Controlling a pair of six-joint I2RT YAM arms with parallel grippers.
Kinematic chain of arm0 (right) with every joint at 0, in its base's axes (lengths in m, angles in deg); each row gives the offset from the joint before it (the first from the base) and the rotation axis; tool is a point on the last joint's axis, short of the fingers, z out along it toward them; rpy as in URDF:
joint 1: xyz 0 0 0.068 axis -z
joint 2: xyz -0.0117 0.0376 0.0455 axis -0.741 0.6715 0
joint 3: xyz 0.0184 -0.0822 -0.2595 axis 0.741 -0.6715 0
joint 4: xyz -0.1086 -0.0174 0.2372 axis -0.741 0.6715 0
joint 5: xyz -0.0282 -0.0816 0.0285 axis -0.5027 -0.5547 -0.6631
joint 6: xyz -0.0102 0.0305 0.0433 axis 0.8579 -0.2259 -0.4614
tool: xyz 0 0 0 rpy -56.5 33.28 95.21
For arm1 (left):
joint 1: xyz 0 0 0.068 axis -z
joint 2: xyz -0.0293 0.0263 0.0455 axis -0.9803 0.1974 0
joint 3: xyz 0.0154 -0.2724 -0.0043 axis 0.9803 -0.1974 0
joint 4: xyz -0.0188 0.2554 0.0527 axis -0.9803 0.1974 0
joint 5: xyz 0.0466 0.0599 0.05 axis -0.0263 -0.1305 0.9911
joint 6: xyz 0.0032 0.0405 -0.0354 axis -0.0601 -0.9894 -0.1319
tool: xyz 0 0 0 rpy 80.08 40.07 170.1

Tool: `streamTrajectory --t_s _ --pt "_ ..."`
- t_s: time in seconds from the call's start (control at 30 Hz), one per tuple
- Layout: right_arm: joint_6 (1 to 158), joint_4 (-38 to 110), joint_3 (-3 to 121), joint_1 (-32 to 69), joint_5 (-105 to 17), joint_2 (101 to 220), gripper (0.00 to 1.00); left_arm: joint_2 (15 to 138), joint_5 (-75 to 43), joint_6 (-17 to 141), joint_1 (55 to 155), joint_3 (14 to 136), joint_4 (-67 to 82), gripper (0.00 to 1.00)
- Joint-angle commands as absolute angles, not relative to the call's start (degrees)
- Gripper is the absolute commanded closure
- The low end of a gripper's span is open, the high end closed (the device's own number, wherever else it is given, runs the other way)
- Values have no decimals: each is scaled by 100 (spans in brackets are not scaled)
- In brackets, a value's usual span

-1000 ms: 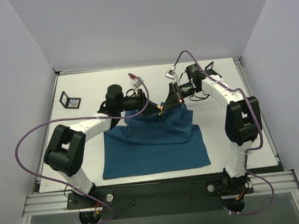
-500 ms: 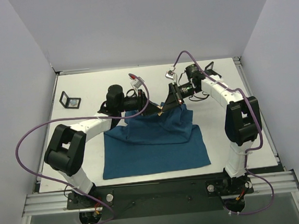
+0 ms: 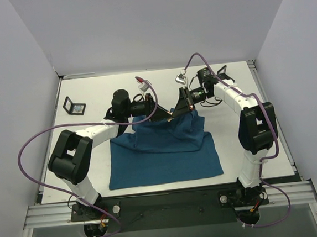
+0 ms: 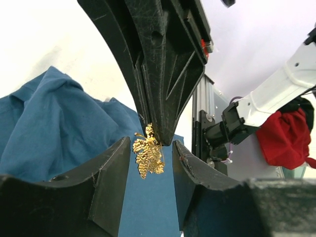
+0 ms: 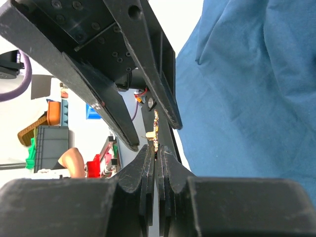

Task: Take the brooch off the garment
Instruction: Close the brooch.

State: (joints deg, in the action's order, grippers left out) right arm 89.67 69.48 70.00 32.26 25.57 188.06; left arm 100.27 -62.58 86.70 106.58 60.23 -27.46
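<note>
Pinching the brooch [image 4: 148, 157] by its upper edge, the right gripper [image 5: 155, 149] is clamped shut on it above the far edge of the garment [image 3: 167, 151], a rumpled dark teal-blue shirt spread on the white worktop [image 3: 97, 88]. The ornament is a small gold, leaf-like cluster with a grainy, glittering surface, thin when seen edge-on. The left gripper [image 4: 150, 144] meets it head-on, fingers parted to either side; whether they touch it is unclear.

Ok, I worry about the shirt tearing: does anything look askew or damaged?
Yes: the garment is not flat. Its far part lies bunched below the brooch, which the right tool pinches, and the cloth below is folded and rumpled. No damage shows.
</note>
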Motion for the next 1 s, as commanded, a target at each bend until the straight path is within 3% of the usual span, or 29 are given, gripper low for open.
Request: streamTrajectory --t_s 0.0,0.47,0.97 --pt "9045 7028 7027 3305 2988 18742 100 10078 -6540 9037 10569 5986 -3520 52" --pt "9009 7028 7044 3323 2997 18751 100 10096 -6532 8976 10578 5951 -3468 55" --pt "9009 7020 7044 3323 2962 18715 100 10017 -6383 8634 10648 5969 -3143 67"
